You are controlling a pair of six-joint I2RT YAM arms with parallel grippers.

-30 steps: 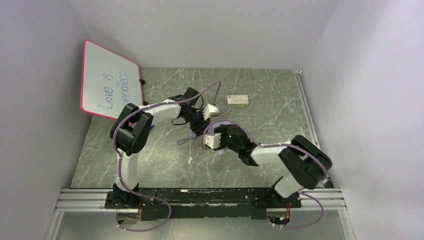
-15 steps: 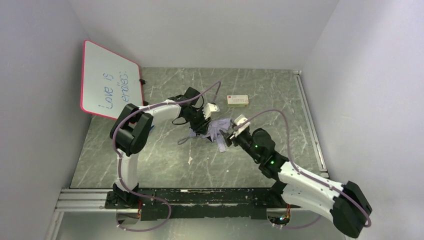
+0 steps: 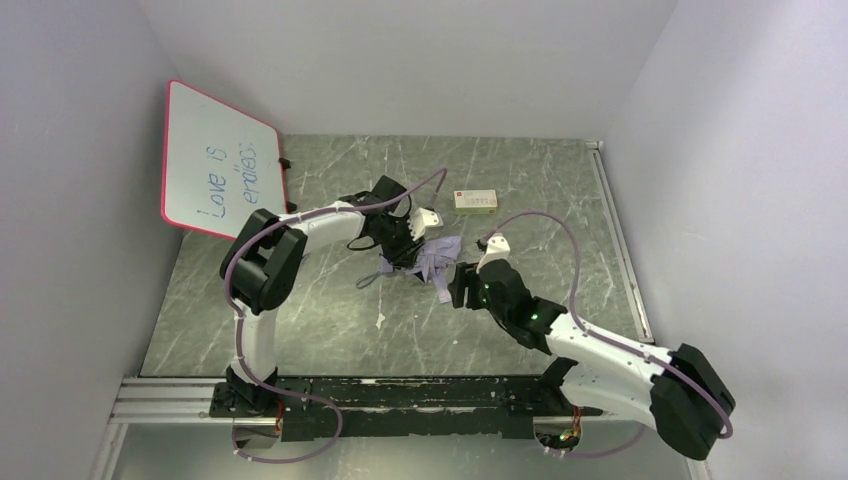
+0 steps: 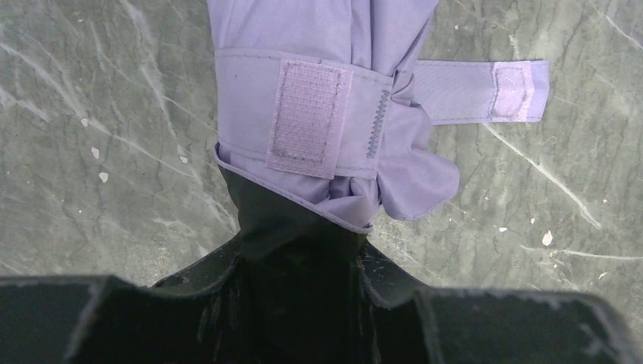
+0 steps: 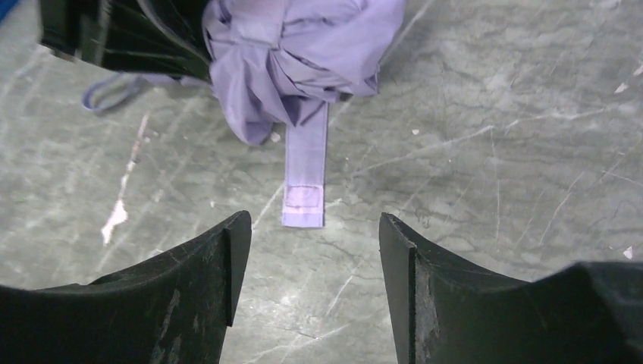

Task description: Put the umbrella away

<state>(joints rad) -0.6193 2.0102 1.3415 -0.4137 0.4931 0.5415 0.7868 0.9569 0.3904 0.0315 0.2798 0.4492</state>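
Swinging round from over the bundle, the right gripper (image 5: pixel 312 254) now gapes wide before the loose strap (image 5: pixel 305 173); the left gripper (image 4: pixel 302 254) stays clamped on the umbrella (image 3: pixel 438 256), mid-bench (image 3: pixel 545 195), so fastening looks next.

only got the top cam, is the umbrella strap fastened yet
Observer: No. The left wrist view shows the strap sticking out sideways from the umbrella, unfastened and flat on the table.
Operator: right gripper open or shut
Observer: The right gripper is open. Its own camera shows the strap's free end in line with the gap between its fingers, and neither finger touches it.
Operator: and left has a hold?
Observer: Yes, the left gripper is shut on the gathered end of the umbrella, just below the wrapped band.
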